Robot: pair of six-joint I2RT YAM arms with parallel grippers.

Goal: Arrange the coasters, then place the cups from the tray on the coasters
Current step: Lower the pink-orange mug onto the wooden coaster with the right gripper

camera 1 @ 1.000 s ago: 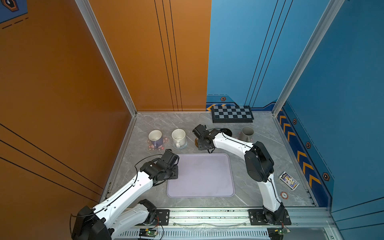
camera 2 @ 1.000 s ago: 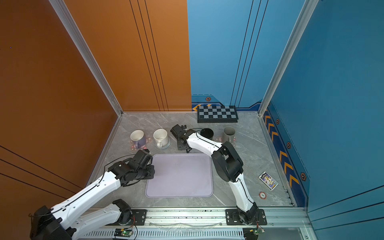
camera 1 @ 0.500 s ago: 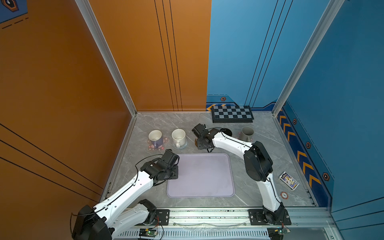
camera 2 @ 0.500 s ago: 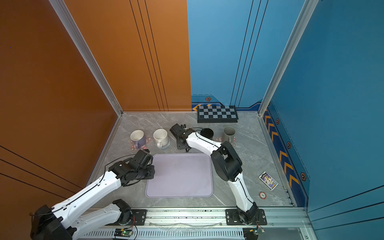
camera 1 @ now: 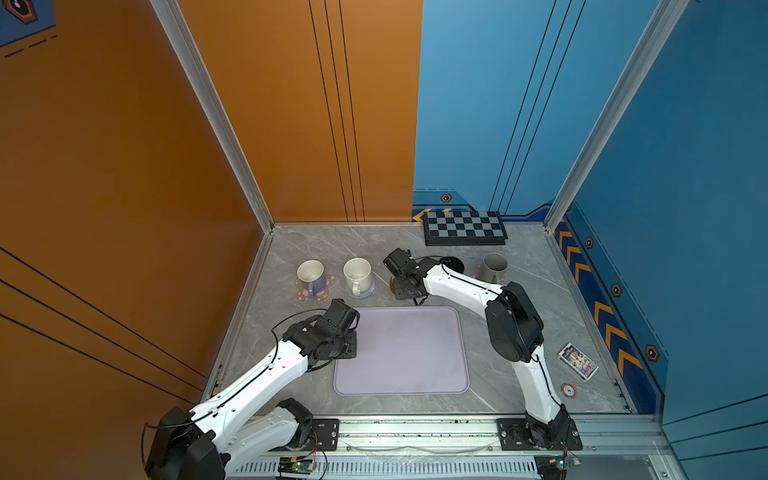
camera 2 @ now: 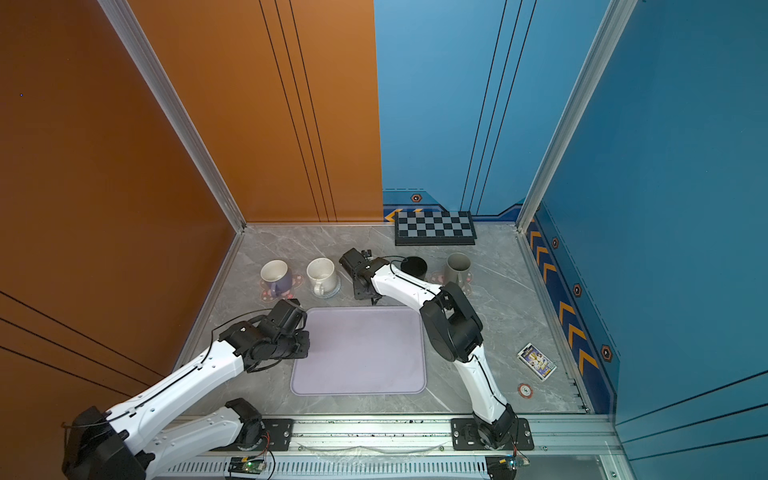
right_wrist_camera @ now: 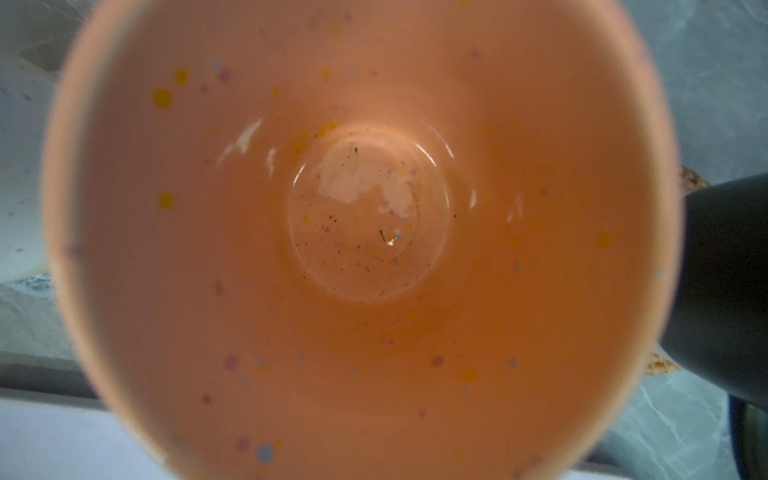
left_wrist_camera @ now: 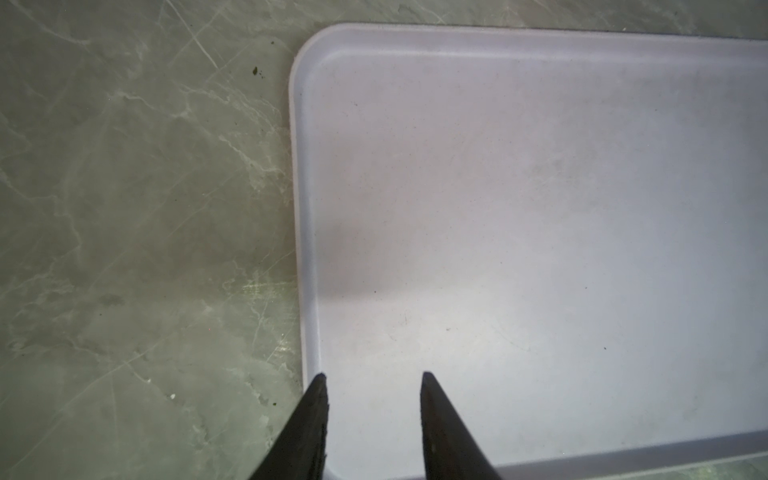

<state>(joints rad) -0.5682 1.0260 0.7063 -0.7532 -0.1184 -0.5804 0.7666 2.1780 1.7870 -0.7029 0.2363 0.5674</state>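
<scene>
The lavender tray (camera 1: 403, 353) lies bare in both top views. My left gripper (left_wrist_camera: 372, 376) hangs open over its left edge, nothing between the fingers. Along the back, a lavender cup (camera 1: 311, 274) stands on a pink flower coaster (camera 1: 328, 291), a white cup (camera 1: 357, 272) on a grey-white coaster (camera 1: 369, 289), and a grey cup (camera 1: 494, 266) on another pink coaster (camera 2: 435, 277). A black cup (camera 2: 414, 266) shows behind my right arm. My right gripper (camera 1: 405, 289) is shut on the orange cup (right_wrist_camera: 365, 249), which fills the right wrist view above a brown coaster (camera 1: 392, 286); its fingers are hidden.
A black-and-grey chequered board (camera 1: 465, 227) lies against the back wall. A card box (camera 1: 577, 361) and a small round chip (camera 1: 568, 390) lie at the right front. Walls close in on three sides, and a rail (camera 1: 415, 432) runs along the front.
</scene>
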